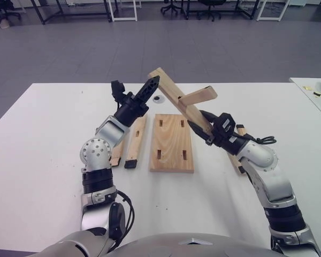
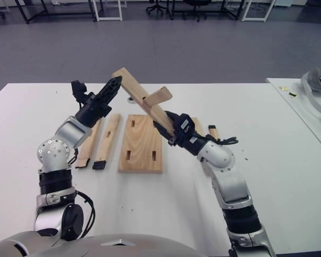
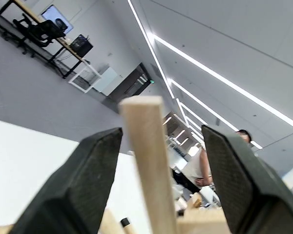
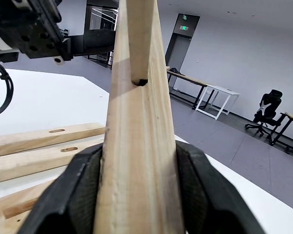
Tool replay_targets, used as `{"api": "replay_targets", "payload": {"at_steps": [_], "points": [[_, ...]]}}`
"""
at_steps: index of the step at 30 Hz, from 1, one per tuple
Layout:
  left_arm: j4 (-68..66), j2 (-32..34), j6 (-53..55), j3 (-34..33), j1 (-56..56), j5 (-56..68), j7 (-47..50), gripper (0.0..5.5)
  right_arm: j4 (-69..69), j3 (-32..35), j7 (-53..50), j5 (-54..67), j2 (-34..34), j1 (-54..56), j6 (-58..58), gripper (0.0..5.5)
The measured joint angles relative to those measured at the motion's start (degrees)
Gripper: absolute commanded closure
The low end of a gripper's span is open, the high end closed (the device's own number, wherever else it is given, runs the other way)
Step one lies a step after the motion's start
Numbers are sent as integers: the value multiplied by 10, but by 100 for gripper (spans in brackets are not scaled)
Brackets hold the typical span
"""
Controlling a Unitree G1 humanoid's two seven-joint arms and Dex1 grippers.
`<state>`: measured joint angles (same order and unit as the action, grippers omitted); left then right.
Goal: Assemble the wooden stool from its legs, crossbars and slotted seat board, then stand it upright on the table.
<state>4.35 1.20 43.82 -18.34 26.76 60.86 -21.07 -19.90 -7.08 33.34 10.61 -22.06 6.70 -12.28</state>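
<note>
Pale grained wood seen on seat board [image 1: 172, 142] and raised leg [image 1: 174, 95], lying leg [image 1: 135, 140] capped black, table [image 1: 43, 134] white, floor [image 1: 203, 48] grey.

**A:** Surface?

**B:** White table [image 1: 43, 139], flat top, a few small dark specks.

**A:** Lying directly on it?

**B:** Slotted seat board [image 1: 172, 142], flat at the centre, four slots facing up. Just beside it, on the robot's left, two legs lie flat, roughly parallel to the board's long edge. The nearer leg [image 1: 136, 140] has a black cap at its near end. The outer leg [image 2: 86, 151] is partly covered from above.

**A:** Right of the board?

**B:** More wooden pieces [image 1: 236, 160], largely covered; count cannot be told.

**A:** Anything else?

**B:** Small round dark object [image 1: 159, 99] just beyond the board's far edge, not touching it.
</note>
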Motion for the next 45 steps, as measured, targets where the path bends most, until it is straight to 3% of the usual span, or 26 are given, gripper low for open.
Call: {"api": "replay_targets", "payload": {"at_steps": [13,17,23,29,32,45], "points": [[30,2,4,23,-25,16,31,445,-8,-8,15,-12,-11,-3,22,344],[59,-1,10,23,-40,39,68,448,-7,-8,26,-11,-15,-6,29,344],[139,8,17,-18,-95,66,228,448,11,-9,23,-20,-20,-33,35,213],[346,36,46,29,-191,47,379,448,72,85,-78,-63,-28,-102,40,213],[381,60,44,29,-209,36,405,448,93,115,-125,-81,-20,-124,56,213],[414,106,13,65,-259,-69,419,448,105,118,-191,-104,28,-145,70,213]]}}
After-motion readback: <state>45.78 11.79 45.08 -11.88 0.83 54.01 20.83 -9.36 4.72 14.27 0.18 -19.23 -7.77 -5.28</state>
